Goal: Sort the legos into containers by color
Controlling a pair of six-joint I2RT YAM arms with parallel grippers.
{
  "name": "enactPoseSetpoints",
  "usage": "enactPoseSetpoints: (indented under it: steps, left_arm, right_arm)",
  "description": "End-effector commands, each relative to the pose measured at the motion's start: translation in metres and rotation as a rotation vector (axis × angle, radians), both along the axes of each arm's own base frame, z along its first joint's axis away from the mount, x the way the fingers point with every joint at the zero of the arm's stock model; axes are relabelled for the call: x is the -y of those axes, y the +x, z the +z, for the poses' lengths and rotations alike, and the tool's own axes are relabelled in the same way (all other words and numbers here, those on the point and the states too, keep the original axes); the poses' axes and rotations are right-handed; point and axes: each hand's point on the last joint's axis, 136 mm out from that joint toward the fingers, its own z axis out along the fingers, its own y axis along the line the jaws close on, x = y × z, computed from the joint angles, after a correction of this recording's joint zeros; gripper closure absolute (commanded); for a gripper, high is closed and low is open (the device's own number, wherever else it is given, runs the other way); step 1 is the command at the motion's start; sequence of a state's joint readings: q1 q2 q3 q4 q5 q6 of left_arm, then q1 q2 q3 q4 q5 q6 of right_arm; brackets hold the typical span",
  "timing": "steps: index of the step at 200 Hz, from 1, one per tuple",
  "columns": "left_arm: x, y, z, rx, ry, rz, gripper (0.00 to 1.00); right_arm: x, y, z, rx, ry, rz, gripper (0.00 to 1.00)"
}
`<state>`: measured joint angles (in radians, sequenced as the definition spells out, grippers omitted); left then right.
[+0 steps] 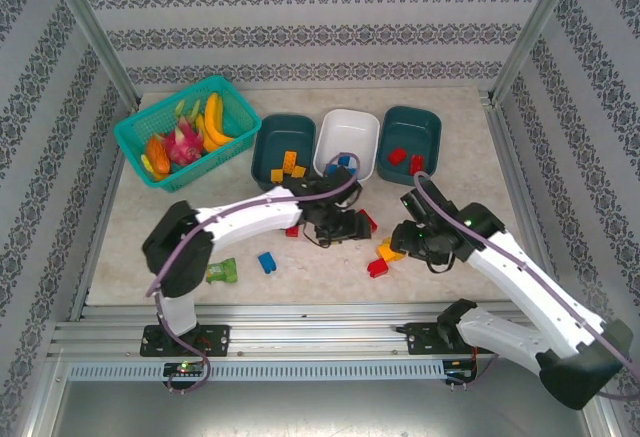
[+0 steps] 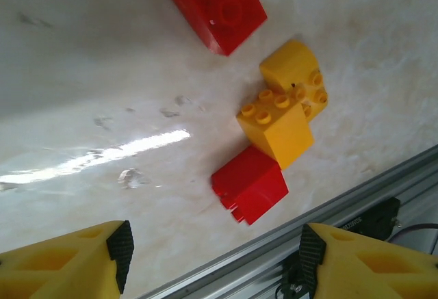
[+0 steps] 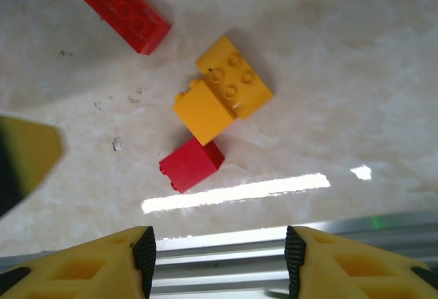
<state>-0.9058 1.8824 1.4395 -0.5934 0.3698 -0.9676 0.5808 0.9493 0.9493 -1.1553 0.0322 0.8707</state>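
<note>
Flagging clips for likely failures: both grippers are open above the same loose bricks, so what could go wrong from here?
1. The left gripper and right gripper both look down on the same group, so the arms may collide.
2. The yellow bricks touch each other and the small red brick; a grab may drag along the wrong colour.
3. The group lies near the metal rail; a nudge could push a brick onto it.

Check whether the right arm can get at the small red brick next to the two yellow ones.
Probably yes: the right gripper hangs open well above the table and off to the side of the small red brick with nothing between, though a yellow brick sits against it.
</note>
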Motion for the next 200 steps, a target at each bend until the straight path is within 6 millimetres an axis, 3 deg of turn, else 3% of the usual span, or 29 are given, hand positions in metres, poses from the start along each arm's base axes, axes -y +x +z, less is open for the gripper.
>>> enactPoseSetpoints:
  steps: [1, 35, 100, 200]
  left_arm:
    - [0.031, -0.009, -0.004, -0.082, 0.004, 0.038, 0.31]
    - [0.056, -0.01, -0.025, -0.125, 0.031, 0.079, 0.3]
    - [0.071, -0.007, -0.049, -0.174, 0.089, 0.108, 0.3]
    - [0.062, -0.005, -0.063, -0.169, 0.147, 0.101, 0.48]
  right_arm:
    - [0.019, -0.019, -0.001, -0.029, -0.049, -0.059, 0.45]
    - [0.02, -0.024, 0.004, 0.005, -0.01, -0.052, 0.44]
    - [0.02, -0.024, 0.008, 0.038, 0.007, -0.048, 0.43]
    - [0.012, -0.017, 0.008, 0.039, 0.026, -0.034, 0.43]
